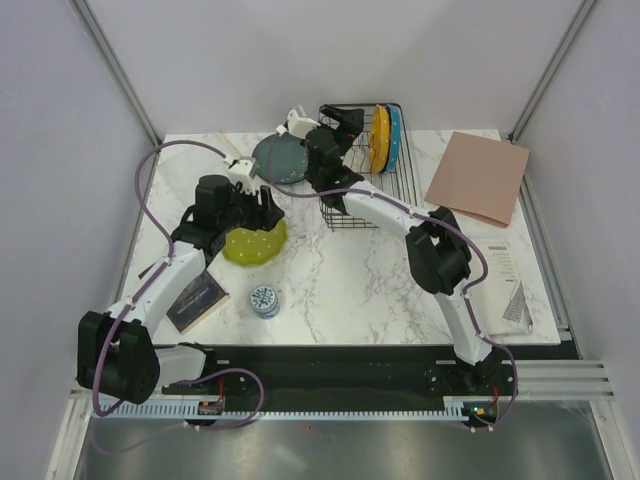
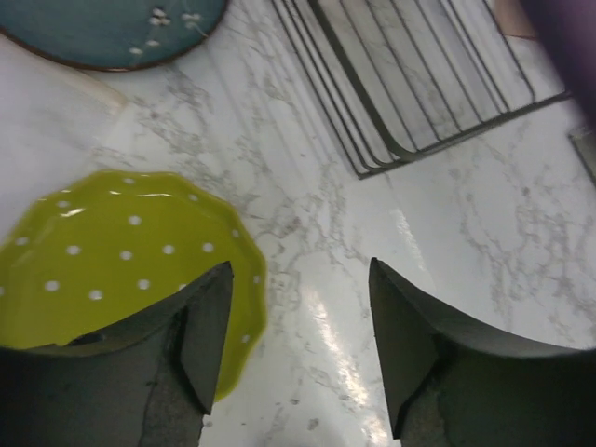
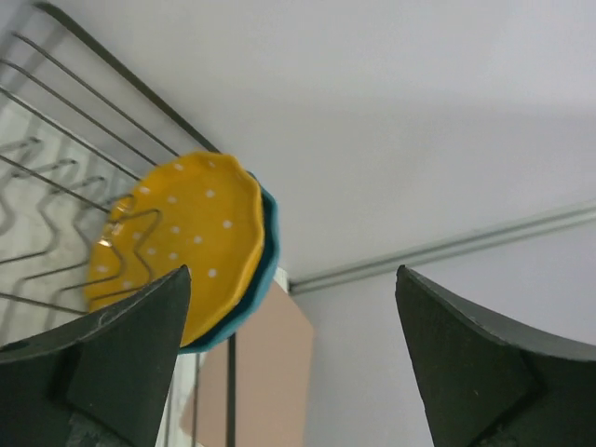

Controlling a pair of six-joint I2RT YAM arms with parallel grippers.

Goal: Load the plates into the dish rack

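Observation:
The lime-green plate (image 1: 255, 243) lies on the table; in the left wrist view (image 2: 121, 251) its right edge is under my left finger. My left gripper (image 1: 266, 212) (image 2: 298, 345) is open and empty high above that edge. The teal-grey plate (image 1: 280, 158) (image 2: 112, 28) lies flat left of the dish rack (image 1: 395, 190) (image 2: 410, 84). The orange plate (image 1: 381, 138) (image 3: 177, 233) and the blue plate (image 1: 395, 135) (image 3: 265, 256) stand upright in the rack's far right slots. My right gripper (image 1: 345, 122) (image 3: 289, 354) is open and empty over the rack's left part, held level.
A small blue-white tin (image 1: 265, 300) and a dark booklet (image 1: 197, 300) lie near the front left. A pink-brown board (image 1: 478, 178) (image 3: 270, 372) lies right of the rack, and a printed sheet (image 1: 510, 280) lies at the right edge.

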